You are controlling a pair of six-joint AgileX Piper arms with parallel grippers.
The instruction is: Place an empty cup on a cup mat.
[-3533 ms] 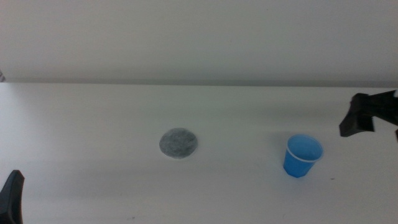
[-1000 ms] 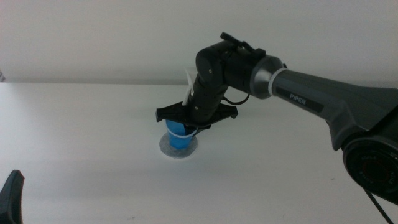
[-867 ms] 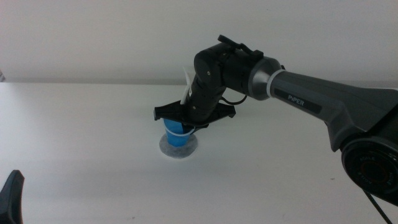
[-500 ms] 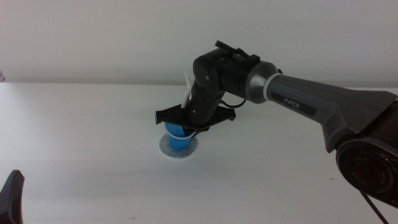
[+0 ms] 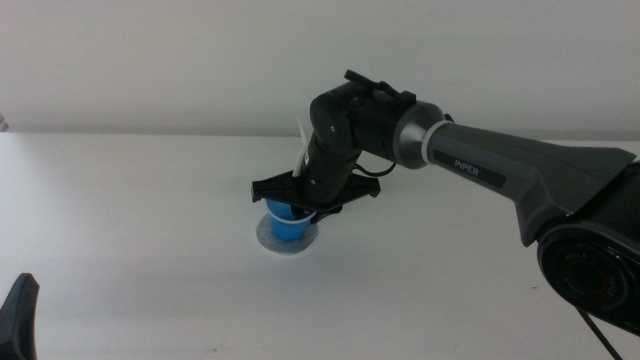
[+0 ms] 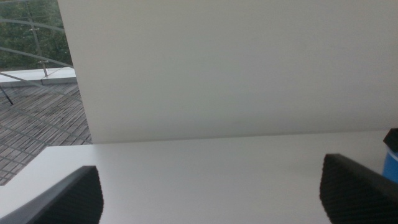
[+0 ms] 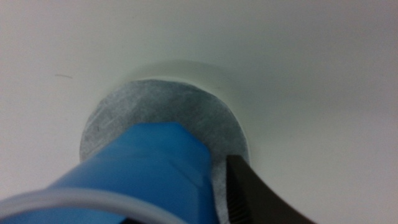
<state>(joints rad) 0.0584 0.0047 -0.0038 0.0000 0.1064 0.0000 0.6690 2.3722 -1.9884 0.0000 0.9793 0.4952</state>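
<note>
The blue cup [image 5: 288, 226] stands upright on the grey cup mat [image 5: 268, 239] at the table's middle. My right gripper [image 5: 297, 207] reaches in from the right and is shut on the cup near its white rim. In the right wrist view the cup [image 7: 146, 168] covers the near part of the mat [image 7: 168, 109]. One dark finger [image 7: 258, 196] shows beside the cup and the other is hidden. My left gripper [image 5: 20, 312] waits at the bottom left corner. Its jaws stand wide apart and empty in the left wrist view [image 6: 208, 194].
The white table [image 5: 450, 290] runs back to a pale wall. My right arm [image 5: 500, 165] spans the right half above the table. A sliver of the cup [image 6: 392, 167] shows at the edge of the left wrist view.
The cup stood alone on the right of the table. My right gripper has since carried it to the mat and, over the last second, lowered it slightly.
</note>
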